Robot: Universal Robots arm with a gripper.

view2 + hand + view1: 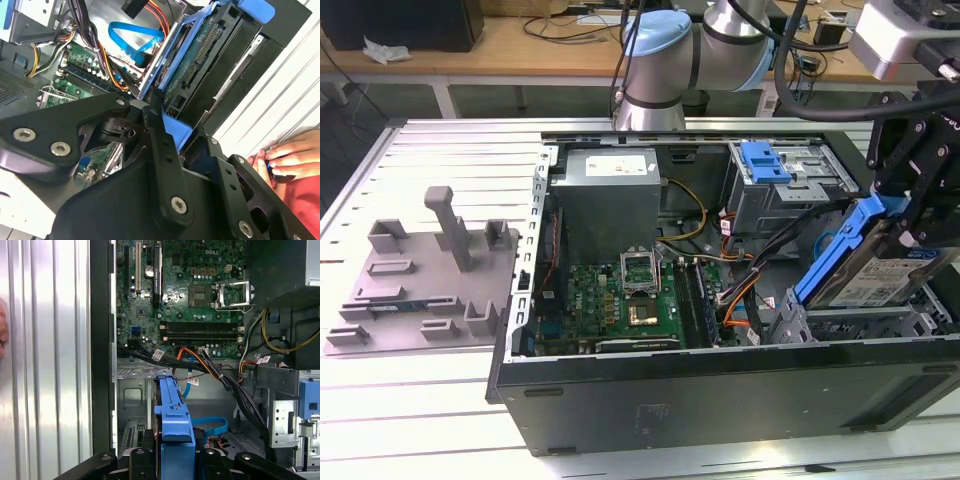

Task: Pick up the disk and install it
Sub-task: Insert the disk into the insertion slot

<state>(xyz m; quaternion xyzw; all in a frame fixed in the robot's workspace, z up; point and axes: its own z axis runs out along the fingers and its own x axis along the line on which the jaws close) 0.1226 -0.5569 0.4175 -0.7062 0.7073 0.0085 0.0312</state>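
Note:
In the exterior view the disk, silver-grey with a white-and-blue label and a blue frame, hangs tilted over the drive bay at the right end of the open computer case. My gripper is shut on its upper end. The second wrist view shows the disk's circuit-board side slanting into the case, with my gripper clamped on the blue frame. Seen edge-on in the first wrist view, the disk's blue frame sits between my black fingers, above the bay floor.
A motherboard, power supply and cable bundles crowd the case. A blue bracket tops the rear drive cage. A grey fixture plate lies at the exterior view's left. A person's hand rests beside the case.

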